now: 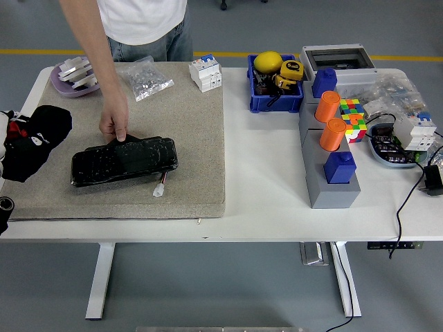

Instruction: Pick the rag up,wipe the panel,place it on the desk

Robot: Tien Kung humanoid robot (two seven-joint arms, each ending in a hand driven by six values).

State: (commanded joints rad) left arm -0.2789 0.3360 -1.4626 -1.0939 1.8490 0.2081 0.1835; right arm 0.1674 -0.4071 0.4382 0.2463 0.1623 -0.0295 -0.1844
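I saw the rag (pixel 34 142) bunched on the mat's left edge at my left hand (pixel 5 138), whose grip I could not tell. Soft and light, I judged; pinch its raised middle fold.

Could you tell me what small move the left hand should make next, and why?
Probably carry the rag right, toward the near end of the panel. The left hand holds the black rag at the mat's left edge, apart from the panel, while a person's hand steadies the panel's far edge.
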